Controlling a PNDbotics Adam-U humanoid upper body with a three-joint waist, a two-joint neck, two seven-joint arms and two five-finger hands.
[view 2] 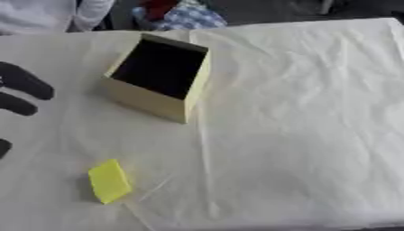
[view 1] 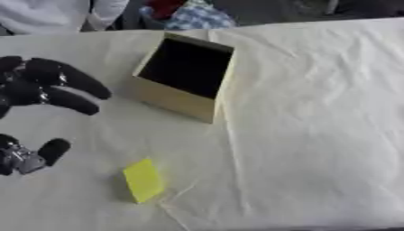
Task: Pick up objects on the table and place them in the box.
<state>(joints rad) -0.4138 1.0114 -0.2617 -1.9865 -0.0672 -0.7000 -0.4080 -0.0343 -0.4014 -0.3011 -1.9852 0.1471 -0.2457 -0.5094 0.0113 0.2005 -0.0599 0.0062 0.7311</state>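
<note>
Left hand, fingers spread and holding nothing, hovers at the table's left edge, apparently poised to reach the yellow block lying near-left, well apart from the open cardboard box farther back; the right hand is out of view.

A table draped in a wrinkled white cloth fills nearly the whole frame, with creases running from top to bottom. Along the top edge lies a dark floor, and the light is soft and even, casting only faint shadows.
</note>
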